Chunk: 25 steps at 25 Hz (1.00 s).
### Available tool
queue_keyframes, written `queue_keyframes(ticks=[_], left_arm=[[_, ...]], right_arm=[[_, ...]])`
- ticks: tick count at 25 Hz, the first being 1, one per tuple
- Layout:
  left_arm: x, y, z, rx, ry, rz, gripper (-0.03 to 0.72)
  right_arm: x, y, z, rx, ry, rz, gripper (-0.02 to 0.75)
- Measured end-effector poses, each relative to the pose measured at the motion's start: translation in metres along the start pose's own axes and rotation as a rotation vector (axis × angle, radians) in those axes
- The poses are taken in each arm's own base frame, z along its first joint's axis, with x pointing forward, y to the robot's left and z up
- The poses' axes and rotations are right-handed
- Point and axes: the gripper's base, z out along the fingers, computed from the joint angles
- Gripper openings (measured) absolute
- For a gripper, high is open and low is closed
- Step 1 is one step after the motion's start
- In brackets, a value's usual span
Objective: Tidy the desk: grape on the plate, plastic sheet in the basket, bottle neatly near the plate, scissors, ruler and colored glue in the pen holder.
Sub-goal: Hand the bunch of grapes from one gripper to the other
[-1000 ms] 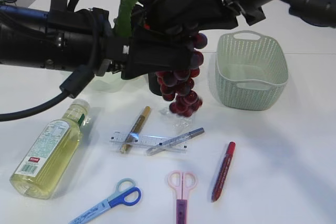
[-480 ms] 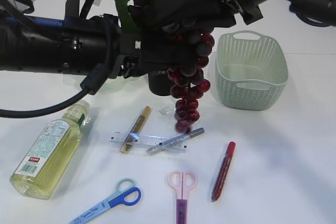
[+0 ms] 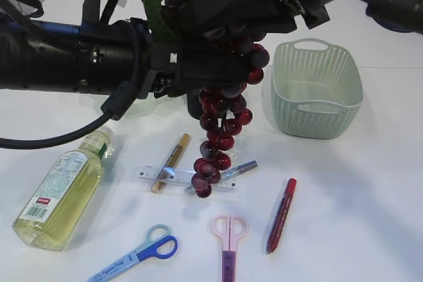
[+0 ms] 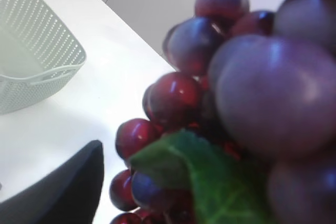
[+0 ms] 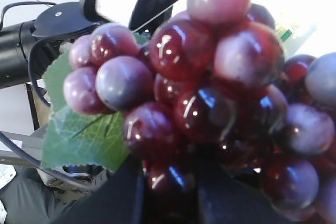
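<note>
Exterior view: my right gripper (image 3: 228, 14), pinched on the grape bunch (image 3: 221, 120), hangs it lengthwise above the ruler (image 3: 186, 178); left gripper's state I cannot tell; plate partly hidden behind the arms.

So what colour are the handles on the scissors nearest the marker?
Pink handles, clearest in the exterior view.

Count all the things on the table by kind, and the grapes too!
Scissors: 2 (blue, pink)
Glue pens: 3 (gold, silver, red)
Ruler: 1
Bottle: 1
Basket: 1
Grape bunch: 1
Total: 9
</note>
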Motion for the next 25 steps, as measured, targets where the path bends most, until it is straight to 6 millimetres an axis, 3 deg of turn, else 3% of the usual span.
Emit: queue_keyframes(ticks=[25], left_arm=[[-0.001, 0.007, -0.001, -0.077, 0.000, 0.097, 0.594]], right_arm=[[-0.005, -0.011, -0.001, 0.128, -0.042, -0.119, 0.146]])
